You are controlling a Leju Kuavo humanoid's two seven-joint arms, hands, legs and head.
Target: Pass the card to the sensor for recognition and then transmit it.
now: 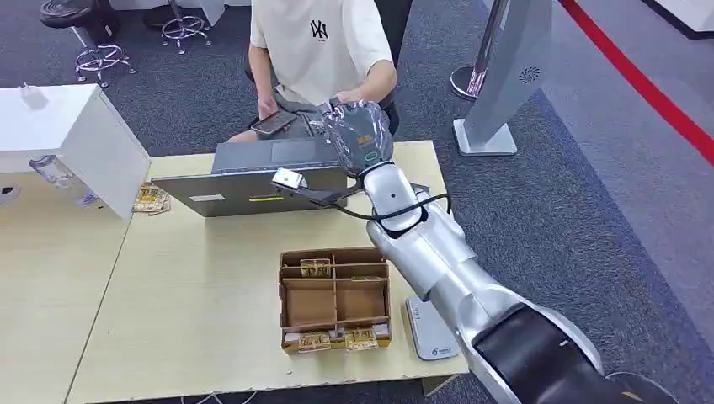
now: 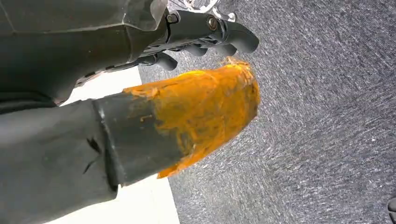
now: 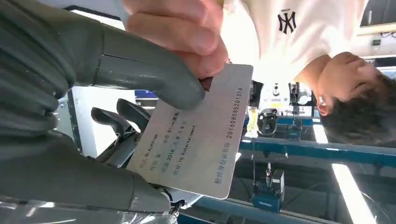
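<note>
Nearest, the right arm (image 1: 471, 295) crosses the table (image 1: 194, 311) beside a cardboard tray (image 1: 334, 299); farther on, the right hand (image 1: 360, 135) pinches the card (image 3: 196, 140), which a person's hand (image 3: 187, 32) also grips. Left hand (image 2: 205, 32): fingers open, holding nothing.

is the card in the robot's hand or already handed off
In the hand, mid-handoff: the right hand grips the card under its thumb, while a person's fingers pinch the card's far edge.
</note>
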